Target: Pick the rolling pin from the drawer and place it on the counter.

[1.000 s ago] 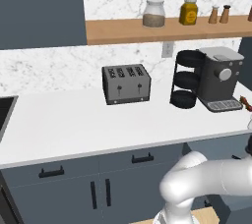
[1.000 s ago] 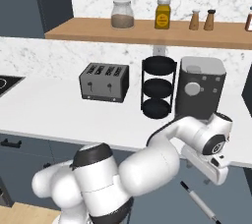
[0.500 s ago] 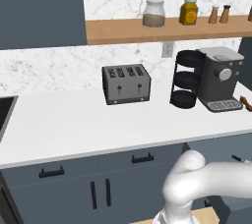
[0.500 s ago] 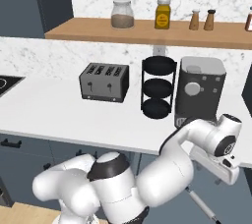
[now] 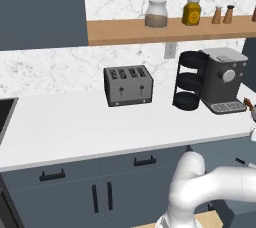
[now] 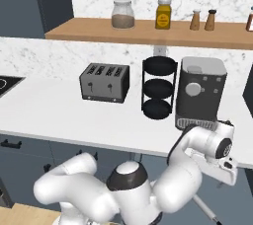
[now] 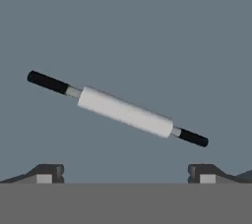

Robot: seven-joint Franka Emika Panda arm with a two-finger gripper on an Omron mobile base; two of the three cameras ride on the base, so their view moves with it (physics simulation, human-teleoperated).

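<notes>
Drawer floor (image 7: 126, 21): flat grey surface on which the rolling pin (image 7: 123, 111) lies. The pin has a white barrel and two black handles, and sits slanted across the hand view. It lies clear of the gripper (image 7: 126, 173), whose fingertips (image 7: 49, 174) stand wide apart with nothing between them; both tips appear below the pin.

In the right base view the arm bends down past the front edge of the counter (image 6: 59, 115), with the hand (image 6: 217, 162) low at the right, below the counter's level. A thin dark-and-white rod, probably the rolling pin (image 6: 205, 208), shows beneath it.

Wall shelf (image 5: 125, 29) contents: a glass jar (image 5: 156, 13) holding a brown filling and a jar (image 5: 192, 11) with yellow-orange contents, plus two small shakers (image 5: 223, 14).

Counter items: a four-slot toaster (image 5: 128, 85), a black three-tier rack (image 5: 188, 80) whose trays carry nothing visible, and a coffee machine (image 5: 223, 79) just beside the rack.
</notes>
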